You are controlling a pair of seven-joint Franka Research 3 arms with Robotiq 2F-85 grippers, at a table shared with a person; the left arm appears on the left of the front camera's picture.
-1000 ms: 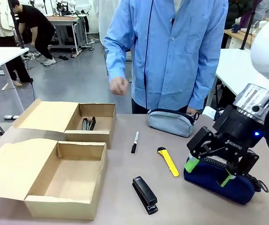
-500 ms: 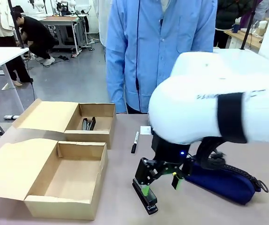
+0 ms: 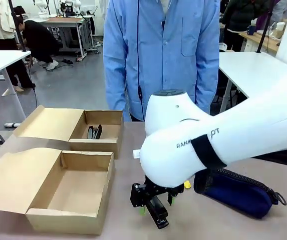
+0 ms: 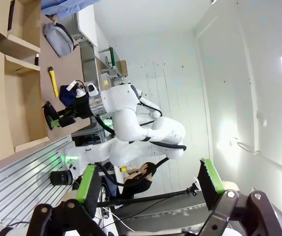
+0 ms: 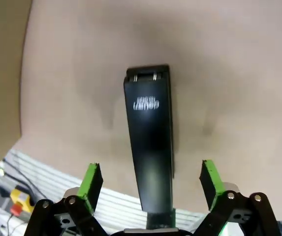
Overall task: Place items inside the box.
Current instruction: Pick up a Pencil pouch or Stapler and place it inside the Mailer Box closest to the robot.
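The black stapler [image 3: 159,216] lies flat on the desk [image 3: 208,227] close to its near edge, about midway along it and just right of the near cardboard box [image 3: 108,180]. Its long axis runs from near to far, skewed a little so that the near end sits further right. In the right wrist view the stapler [image 5: 150,147] runs straight up the picture. The end that carries small pale print and two metal bits points away from the wrist.

The right arm reaches across the middle, and the right gripper [image 3: 156,205] is low over the stapler. Its green fingers [image 5: 91,179] are spread wide, one on each long side of the stapler, with a gap on both sides and no contact.

The navy zip pouch [image 3: 238,192] lies right of the stapler toward the near right part of the desk. One tip of the yellow utility knife [image 3: 187,184] shows between the pouch and the arm.

The far cardboard box [image 3: 93,145], toward the left edge, holds a few dark items [image 3: 94,132], while the near box has a bare floor.

The left gripper [image 4: 149,184] is also spread apart and grips nothing, aimed off into the room. Its view catches the grey-blue pouch [image 4: 59,39] and the black marker pen [image 4: 36,60] on the desk. A person in a blue shirt [image 3: 163,55] stands at the far edge.
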